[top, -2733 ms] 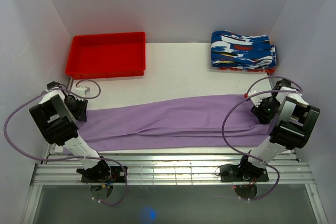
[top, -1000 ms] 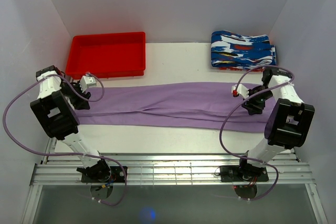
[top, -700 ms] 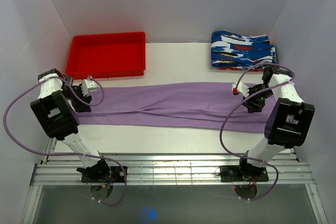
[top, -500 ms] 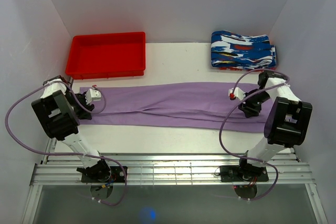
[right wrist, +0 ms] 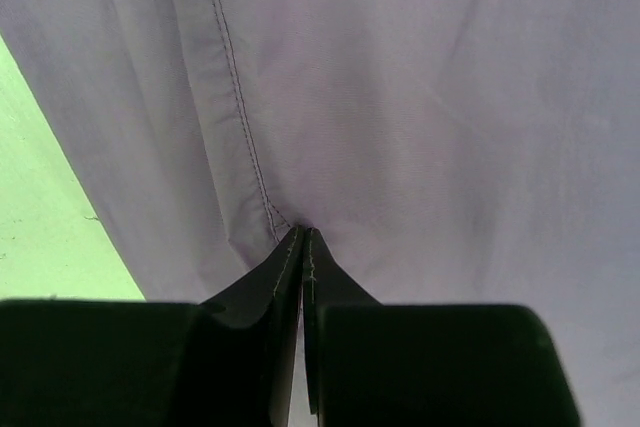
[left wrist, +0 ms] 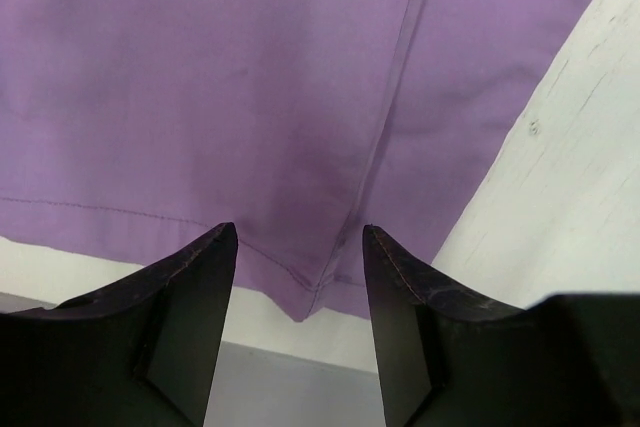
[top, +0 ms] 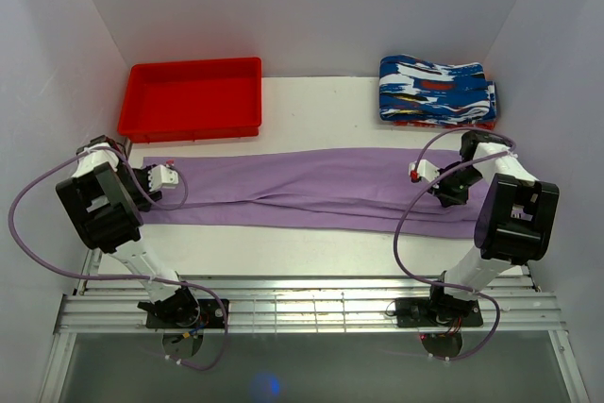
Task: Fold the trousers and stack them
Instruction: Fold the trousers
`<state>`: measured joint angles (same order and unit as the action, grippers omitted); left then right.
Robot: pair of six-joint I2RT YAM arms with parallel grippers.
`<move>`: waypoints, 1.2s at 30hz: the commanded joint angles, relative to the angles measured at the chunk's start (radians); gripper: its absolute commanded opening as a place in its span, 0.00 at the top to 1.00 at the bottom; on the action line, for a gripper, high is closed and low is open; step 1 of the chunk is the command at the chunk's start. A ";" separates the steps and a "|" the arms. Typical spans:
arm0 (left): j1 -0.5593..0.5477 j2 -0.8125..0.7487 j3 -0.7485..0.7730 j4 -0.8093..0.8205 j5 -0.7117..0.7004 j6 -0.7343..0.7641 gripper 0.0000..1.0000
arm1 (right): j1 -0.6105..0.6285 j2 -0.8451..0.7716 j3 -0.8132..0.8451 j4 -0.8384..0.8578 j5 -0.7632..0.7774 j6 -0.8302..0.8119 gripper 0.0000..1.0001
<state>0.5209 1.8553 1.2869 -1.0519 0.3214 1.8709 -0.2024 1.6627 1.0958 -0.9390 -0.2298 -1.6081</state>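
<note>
The lilac trousers [top: 302, 191] lie stretched in a long band across the table, left to right. My left gripper [top: 151, 181] hovers open over their left end. In the left wrist view the gripper [left wrist: 298, 229] straddles a hem corner of the trousers [left wrist: 250, 97], with nothing between the fingers. My right gripper [top: 444, 186] is down on the right end. In the right wrist view that gripper [right wrist: 302, 232] is shut, and the trousers [right wrist: 400, 97] pucker into its tips beside a stitched seam.
A red tray [top: 193, 99] stands at the back left. Folded blue-white-red patterned garments [top: 436, 92] are stacked at the back right. White walls close in on both sides. A metal rail [top: 302, 304] runs along the near edge.
The right gripper has closed onto the cloth at the right end. The left gripper has shifted slightly toward the far side and opened a little. Earlier the cloth lay wider and nearer.
</note>
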 commanded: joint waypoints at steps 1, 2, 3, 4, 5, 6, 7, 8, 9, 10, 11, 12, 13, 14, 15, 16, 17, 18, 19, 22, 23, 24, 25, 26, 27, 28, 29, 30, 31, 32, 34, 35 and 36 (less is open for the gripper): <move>0.014 -0.022 0.017 0.015 -0.036 0.060 0.36 | 0.000 -0.011 0.029 0.002 0.012 0.016 0.92; 0.017 -0.016 0.023 0.018 -0.038 0.062 0.36 | 0.000 -0.014 0.029 0.000 0.015 0.016 0.92; 0.019 -0.010 0.028 0.020 -0.041 0.062 0.37 | 0.000 -0.017 0.029 0.000 0.020 0.016 0.92; 0.021 -0.004 0.037 0.023 -0.039 0.062 0.38 | 0.000 -0.020 0.029 0.000 0.021 0.016 0.92; 0.024 -0.001 0.041 0.023 -0.039 0.066 0.38 | 0.000 -0.026 0.030 0.000 0.021 0.017 0.92; 0.025 0.001 0.042 0.023 -0.044 0.071 0.41 | 0.000 -0.027 0.032 -0.001 0.021 0.016 0.92; 0.027 0.002 0.042 0.024 -0.048 0.076 0.44 | 0.000 -0.029 0.030 0.000 0.021 0.017 0.92; 0.028 0.008 0.042 0.024 -0.056 0.079 0.48 | 0.000 -0.034 0.032 -0.001 0.021 0.019 0.92; 0.030 0.008 0.042 0.024 -0.062 0.085 0.58 | 0.000 -0.035 0.033 -0.001 0.021 0.019 0.92; 0.031 0.010 0.043 0.024 -0.062 0.086 0.65 | 0.000 -0.035 0.036 0.002 0.021 0.022 0.92; 0.034 0.008 0.043 0.023 -0.065 0.089 0.71 | 0.000 -0.038 0.041 0.000 0.023 0.025 0.92; 0.036 0.005 0.043 0.023 -0.067 0.097 0.76 | 0.000 -0.038 0.047 0.000 0.021 0.030 0.92; 0.037 0.002 0.046 0.023 -0.067 0.097 0.84 | -0.003 -0.038 0.059 0.002 0.020 0.043 0.92; 0.041 0.001 0.054 0.020 -0.067 0.094 0.87 | -0.005 -0.043 0.067 0.000 0.015 0.050 0.92; 0.041 -0.004 0.060 0.017 -0.067 0.090 0.91 | -0.008 -0.046 0.073 -0.001 0.004 0.056 0.92; 0.042 -0.005 0.064 0.016 -0.065 0.077 0.95 | -0.011 -0.050 0.079 -0.001 0.000 0.057 0.92; 0.045 -0.007 0.072 0.018 -0.064 0.070 1.00 | -0.015 -0.061 0.093 0.002 -0.008 0.057 0.92; 0.047 -0.007 0.089 0.016 -0.062 0.059 1.00 | -0.026 -0.064 0.102 0.000 -0.028 0.057 0.92; 0.053 -0.007 0.100 0.012 -0.048 0.042 1.00 | -0.032 -0.069 0.124 0.000 -0.038 0.063 0.92; 0.065 0.005 0.155 0.007 0.001 -0.016 1.00 | -0.057 -0.077 0.157 0.002 -0.066 0.071 0.92; 0.073 0.013 0.172 0.006 0.016 -0.036 1.00 | -0.066 -0.081 0.176 0.002 -0.074 0.071 0.92; 0.076 0.019 0.207 -0.005 0.030 -0.051 1.00 | -0.080 -0.081 0.180 -0.001 -0.081 0.071 0.92; 0.080 0.036 0.222 -0.022 0.050 -0.055 1.00 | -0.084 -0.084 0.184 -0.006 -0.080 0.070 0.92; 0.083 0.042 0.232 -0.046 0.053 -0.059 1.00 | -0.084 -0.081 0.185 -0.017 -0.077 0.062 0.92; 0.085 0.045 0.236 -0.049 0.054 -0.064 1.00 | -0.084 -0.077 0.193 -0.042 -0.069 0.044 0.89; 0.085 0.045 0.230 -0.051 0.056 -0.064 1.00 | -0.083 -0.070 0.196 -0.108 -0.074 0.034 0.77; 0.085 0.042 0.226 -0.051 0.061 -0.059 1.00 | -0.083 -0.063 0.197 -0.135 -0.080 0.028 0.49; 0.085 0.039 0.218 -0.051 0.064 -0.056 1.00 | -0.069 -0.063 0.184 -0.150 -0.080 0.033 0.40; 0.085 0.035 0.207 -0.049 0.070 -0.053 1.00 | -0.062 -0.063 0.171 -0.162 -0.079 0.039 0.31; 0.085 0.033 0.204 -0.049 0.071 -0.053 1.00 | -0.051 -0.069 0.159 -0.167 -0.080 0.043 0.19; 0.085 0.031 0.198 -0.049 0.076 -0.056 1.00 | -0.020 -0.075 0.113 -0.162 -0.083 0.056 0.08; 0.085 0.033 0.193 -0.049 0.073 -0.058 1.00 | -0.009 -0.080 0.096 -0.137 -0.083 0.062 0.05; 0.085 0.033 0.190 -0.049 0.070 -0.059 1.00 | 0.010 -0.081 0.081 -0.120 -0.085 0.074 0.04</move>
<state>0.6029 1.8946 1.4929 -1.0733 0.3485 1.8145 -0.2291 1.6043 1.2194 -1.0286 -0.2848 -1.5501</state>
